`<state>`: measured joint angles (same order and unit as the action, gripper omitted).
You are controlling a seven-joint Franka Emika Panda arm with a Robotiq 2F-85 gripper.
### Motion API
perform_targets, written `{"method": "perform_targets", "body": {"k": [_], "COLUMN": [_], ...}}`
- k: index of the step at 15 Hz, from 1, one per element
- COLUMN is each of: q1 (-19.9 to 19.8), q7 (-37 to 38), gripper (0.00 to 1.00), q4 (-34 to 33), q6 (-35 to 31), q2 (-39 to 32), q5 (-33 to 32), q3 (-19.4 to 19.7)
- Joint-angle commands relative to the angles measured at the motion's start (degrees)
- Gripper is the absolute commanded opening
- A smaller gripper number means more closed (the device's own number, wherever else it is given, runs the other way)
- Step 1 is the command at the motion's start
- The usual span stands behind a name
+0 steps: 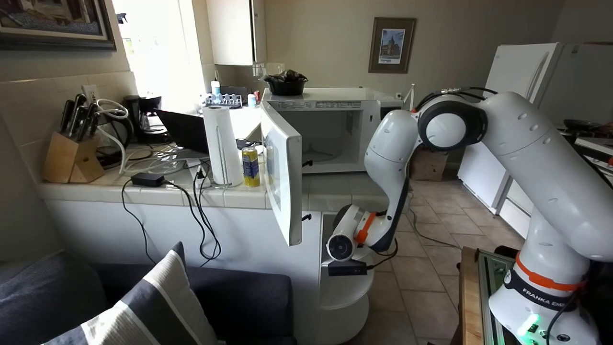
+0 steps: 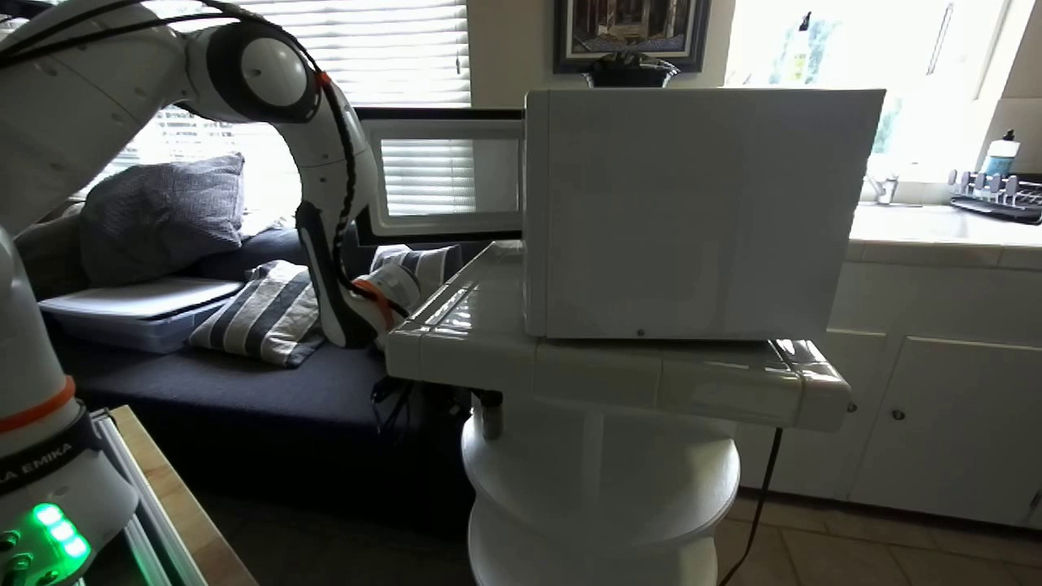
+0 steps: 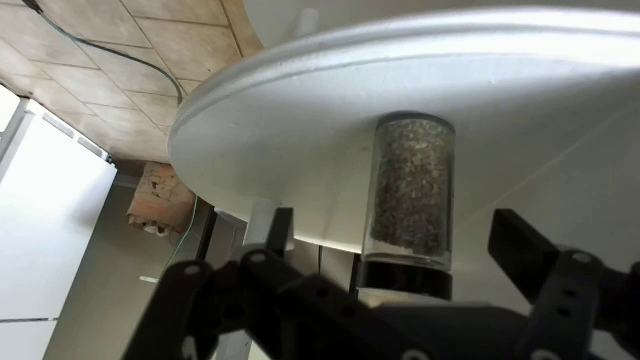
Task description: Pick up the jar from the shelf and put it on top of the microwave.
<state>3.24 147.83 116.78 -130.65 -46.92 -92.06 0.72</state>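
Pincer spread; jar upright on shelf; microwave door juts open near can.

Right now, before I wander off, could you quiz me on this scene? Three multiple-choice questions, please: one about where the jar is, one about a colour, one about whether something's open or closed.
1. Where does the glass jar stand?
A) On the sofa
B) On the white curved-front shelf
C) On the tiled floor

2. What colour is the jar's cap?
A) Red
B) Yellow
C) Black

3. How is the door of the microwave set?
A) Swung open
B) Fully closed
C) Taken off

1 B: the wrist view shows the jar's base on that rounded surface.
2 C: the cap is plainly black in the wrist view.
3 A: in an exterior view the door juts out and one can see inside.
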Motion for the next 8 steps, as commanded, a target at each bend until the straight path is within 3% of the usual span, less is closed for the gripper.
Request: {"method": "perform_targets", "body": {"k": [1,7,8], "q1": [-0.74,-1.93,-2.39], "q7": [2.99,3.65,3.30], "gripper": [1.00,0.97,0.87], "q4": [-2.30,-4.51,-4.85], "q6": [1.80,5.13,5.06], "q2": [-2.55,-4.94,-5.30], "q5": [-5.31,-8.60,-8.79], "q3": [-0.37,-0.67,-0.86]}}
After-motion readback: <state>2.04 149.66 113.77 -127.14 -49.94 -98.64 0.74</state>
